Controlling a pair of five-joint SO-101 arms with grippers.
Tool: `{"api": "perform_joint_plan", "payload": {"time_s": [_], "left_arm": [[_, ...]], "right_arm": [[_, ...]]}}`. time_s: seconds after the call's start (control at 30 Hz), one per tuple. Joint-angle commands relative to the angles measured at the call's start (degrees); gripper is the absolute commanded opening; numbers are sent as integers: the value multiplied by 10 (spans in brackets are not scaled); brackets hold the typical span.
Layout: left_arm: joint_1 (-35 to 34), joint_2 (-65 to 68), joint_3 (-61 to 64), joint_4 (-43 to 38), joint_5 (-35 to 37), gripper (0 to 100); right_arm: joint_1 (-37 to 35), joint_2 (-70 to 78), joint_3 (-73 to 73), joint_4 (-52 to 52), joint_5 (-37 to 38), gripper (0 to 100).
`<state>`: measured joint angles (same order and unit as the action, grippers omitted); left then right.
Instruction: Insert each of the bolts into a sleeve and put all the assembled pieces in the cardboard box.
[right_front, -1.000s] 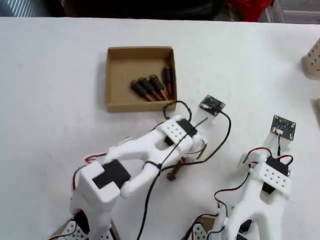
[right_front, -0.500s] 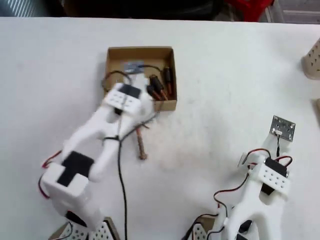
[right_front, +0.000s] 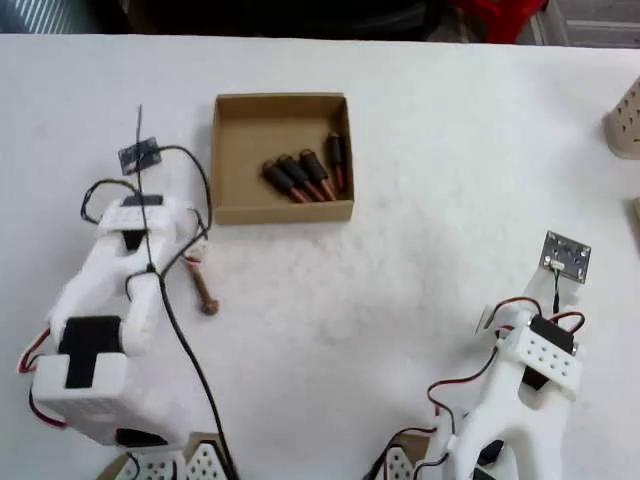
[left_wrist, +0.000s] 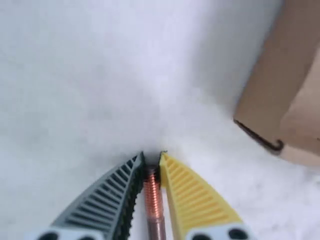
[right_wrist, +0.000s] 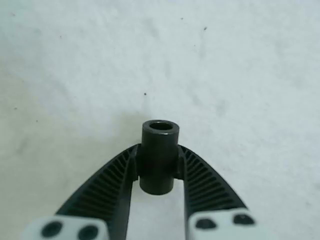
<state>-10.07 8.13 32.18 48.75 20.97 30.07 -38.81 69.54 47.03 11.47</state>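
Bolt (left_wrist: 152, 195) clamped in left hand (left_wrist: 151, 161), which has swung from the middle of the bench (right_front: 420, 140) past the cardboard box (right_front: 228, 208) to its 8 o'clock, away from the sleeve (right_wrist: 159, 155) gripped by right hand (right_wrist: 158, 148) at 4 o'clock. Insertion not yet done; four assembled pieces (right_front: 305, 175) boxed.

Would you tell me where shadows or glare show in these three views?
High view: even light, no glare, only faint shadows on the table. Left wrist view: a soft shadow lies beside the cardboard box. Right wrist view: the dark sleeve shows no glare.
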Motion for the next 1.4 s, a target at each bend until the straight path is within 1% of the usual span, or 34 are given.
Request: {"api": "perform_joint_plan", "payload": {"time_s": [0.0,0.1,0.17,0.27,0.37,0.43,0.53,0.7,0.77,0.9,0.97,1.03,1.13,1.17,1.27,1.37], "left_arm": [[-41,-65,33,15,-106,28],[-63,-100,51,15,-156,30],[-76,-121,55,16,-183,60],[-87,-139,57,27,-198,173],[-87,-148,57,55,-200,288],[-92,-148,54,63,-200,308],[-109,-152,50,59,-212,281],[-151,-152,49,59,-309,195],[-173,-152,49,59,-356,147],[-207,-155,49,61,-448,11],[-223,-179,55,65,-474,33],[-235,-221,56,74,-482,20],[-238,-293,56,119,-486,22],[-235,-311,59,142,-499,22],[-190,-325,93,194,-544,20],[-155,-310,122,196,-535,20]], "right_arm": [[1,-13,-4,-7,7,19],[1,-13,-4,-7,7,19],[1,-13,-4,-7,7,19],[1,-13,-4,-7,7,19],[1,-14,-1,-8,8,19],[1,-16,4,-15,8,19],[1,-17,4,-15,8,19],[1,-17,4,-15,8,19],[1,-16,4,-15,8,19],[0,-16,4,-15,8,19],[0,-16,4,-15,8,19],[0,-16,4,-15,8,19],[0,-16,4,-15,8,19],[0,-16,4,-15,8,19],[1,-16,4,-15,8,19],[1,-16,4,-15,9,19]]}}
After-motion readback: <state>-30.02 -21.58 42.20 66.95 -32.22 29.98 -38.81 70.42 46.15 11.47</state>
